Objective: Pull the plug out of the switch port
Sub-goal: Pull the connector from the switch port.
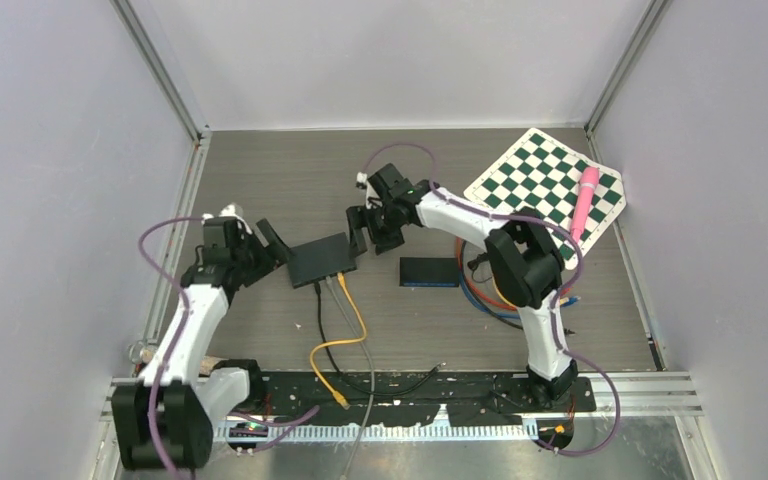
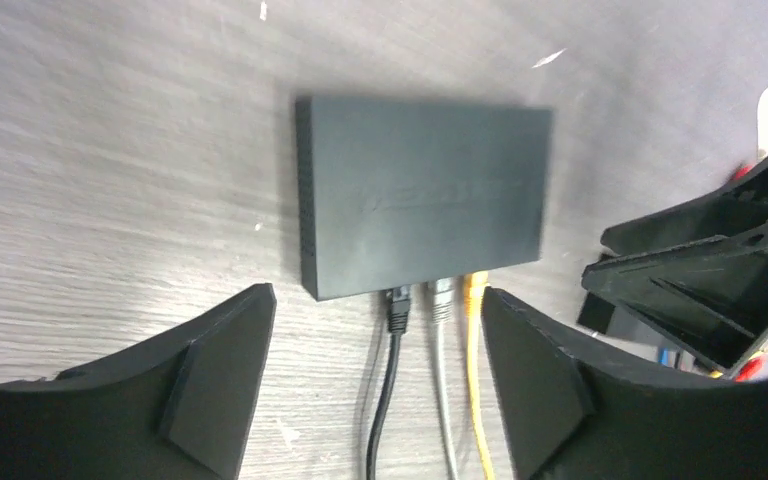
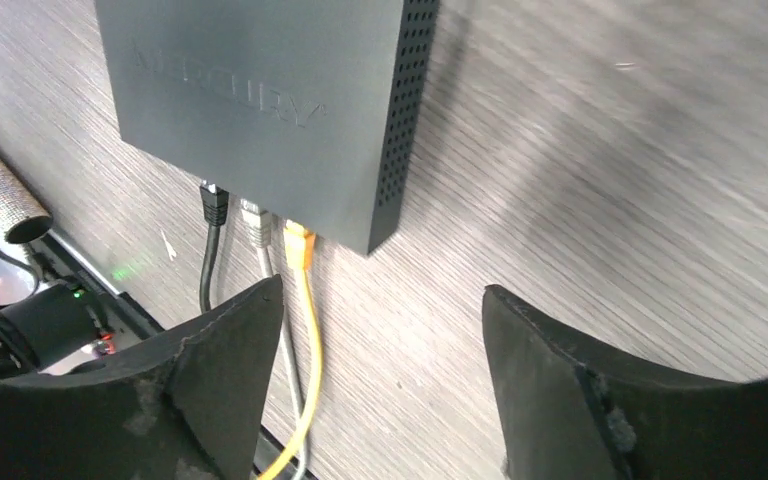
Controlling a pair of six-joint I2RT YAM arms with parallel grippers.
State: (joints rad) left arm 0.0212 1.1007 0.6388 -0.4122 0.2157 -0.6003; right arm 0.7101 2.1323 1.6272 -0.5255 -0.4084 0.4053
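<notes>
— Over the left part of the tabletop (image 1: pixel 260 180), find the left gripper (image 2: pixel 378 300) splayed wide, clasping nothing, just off the switch's left end. Same at the right end: right gripper (image 3: pixel 382 292) spread and empty.
— And between them?
— Look at the switch (image 1: pixel 322 260), lying flat a little left of the tabletop's centre, plug side turned toward the near edge. Count three plugs seated side by side: black plug (image 2: pixel 398 308), grey plug (image 2: pixel 442 298), yellow plug (image 3: pixel 299 245).
— Which to pull?
— Cannot tell; no hint in the task.
— Handling, then?
— Probably small, hard and light, likely held in by a latch. Pinch across the plug body right at the switch face, never on the yellow cable (image 3: pixel 312 330) or its neighbours: limp, apt to bend or slip. Expect tight spacing, so go in narrow. Reckon on a light, smooth-cased switch sliding toward the near edge under the pull; brace with one gripper, draw straight out with the other.
</notes>
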